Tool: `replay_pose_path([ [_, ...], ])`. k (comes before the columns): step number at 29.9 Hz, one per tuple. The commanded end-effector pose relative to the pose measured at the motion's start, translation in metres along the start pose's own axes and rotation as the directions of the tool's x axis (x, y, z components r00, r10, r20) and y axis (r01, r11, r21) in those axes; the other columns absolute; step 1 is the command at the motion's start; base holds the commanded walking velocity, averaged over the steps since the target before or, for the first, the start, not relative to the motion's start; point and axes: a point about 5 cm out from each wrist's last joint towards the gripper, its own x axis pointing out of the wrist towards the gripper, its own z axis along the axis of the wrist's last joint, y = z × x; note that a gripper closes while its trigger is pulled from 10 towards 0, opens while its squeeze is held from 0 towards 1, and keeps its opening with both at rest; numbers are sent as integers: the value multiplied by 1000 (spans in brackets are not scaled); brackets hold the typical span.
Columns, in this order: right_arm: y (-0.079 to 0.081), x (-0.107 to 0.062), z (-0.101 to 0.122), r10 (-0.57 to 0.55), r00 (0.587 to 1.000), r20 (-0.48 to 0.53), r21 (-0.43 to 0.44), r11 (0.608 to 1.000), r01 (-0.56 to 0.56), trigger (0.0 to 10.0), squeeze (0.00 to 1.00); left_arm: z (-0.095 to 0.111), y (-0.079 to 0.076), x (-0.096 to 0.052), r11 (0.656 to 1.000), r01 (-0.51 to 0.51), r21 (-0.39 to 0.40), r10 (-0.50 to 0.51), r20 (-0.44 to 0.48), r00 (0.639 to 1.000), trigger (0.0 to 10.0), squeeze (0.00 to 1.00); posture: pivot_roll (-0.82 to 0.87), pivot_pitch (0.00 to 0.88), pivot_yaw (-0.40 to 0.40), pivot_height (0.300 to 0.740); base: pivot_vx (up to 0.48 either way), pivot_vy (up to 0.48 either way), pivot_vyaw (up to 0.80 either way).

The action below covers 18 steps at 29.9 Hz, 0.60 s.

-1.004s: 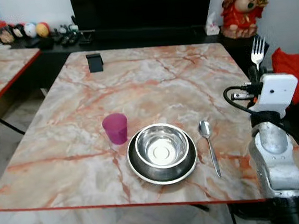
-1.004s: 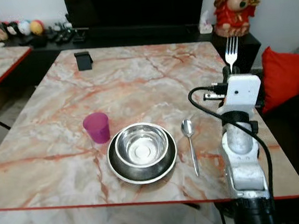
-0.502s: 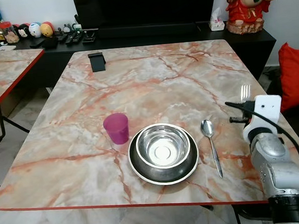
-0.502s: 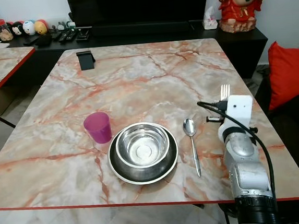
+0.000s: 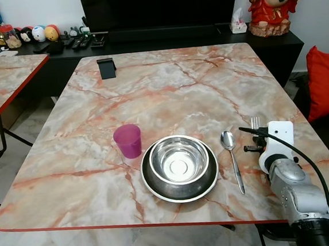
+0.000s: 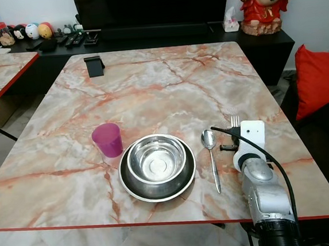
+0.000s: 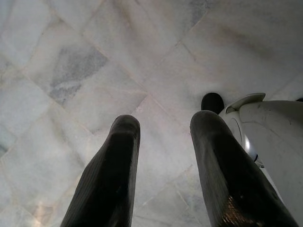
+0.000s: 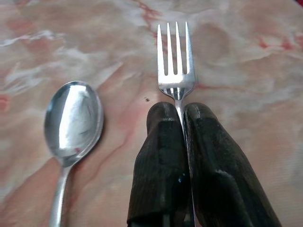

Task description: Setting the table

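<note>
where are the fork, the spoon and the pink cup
fork (image 8: 175, 71): right wrist view, on its tines
spoon (image 5: 228, 140): left eye view, on its bowl
pink cup (image 5: 127, 141): left eye view, on its side wall

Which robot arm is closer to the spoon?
The right. Its tool holds a fork just beside the spoon on the table. The left tool hangs over the floor, away from the spoon.
</note>
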Motion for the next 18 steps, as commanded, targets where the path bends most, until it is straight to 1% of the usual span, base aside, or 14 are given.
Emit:
replay_pose_path([
  [1,3,-1,-2,12,1000,-14,4,1000,-12,10000,0,-1,2,0,1000,4,11,-4,-10,1000,10000,0,-36,0,20,711,0,0,0],
  [3,4,-1,-3,13,1000,-16,4,1000,-13,10000,0,-1,2,0,1000,5,11,-5,-10,1000,10000,0,-36,0,20,711,0,0,0],
  [8,12,-1,-8,32,999,-31,1,999,-32,10000,0,-1,1,0,1000,3,9,-3,-8,1000,10000,0,-32,0,14,711,0,0,0],
  [12,12,0,-9,27,999,-30,15,1000,-27,10000,0,-1,1,0,1000,-1,6,1,-8,1000,10000,0,-27,0,12,711,0,0,0],
  [18,12,2,-10,28,999,-32,13,1000,-27,10000,0,-1,1,0,1000,-2,5,2,-8,1000,10000,0,-23,0,9,711,0,0,0],
])
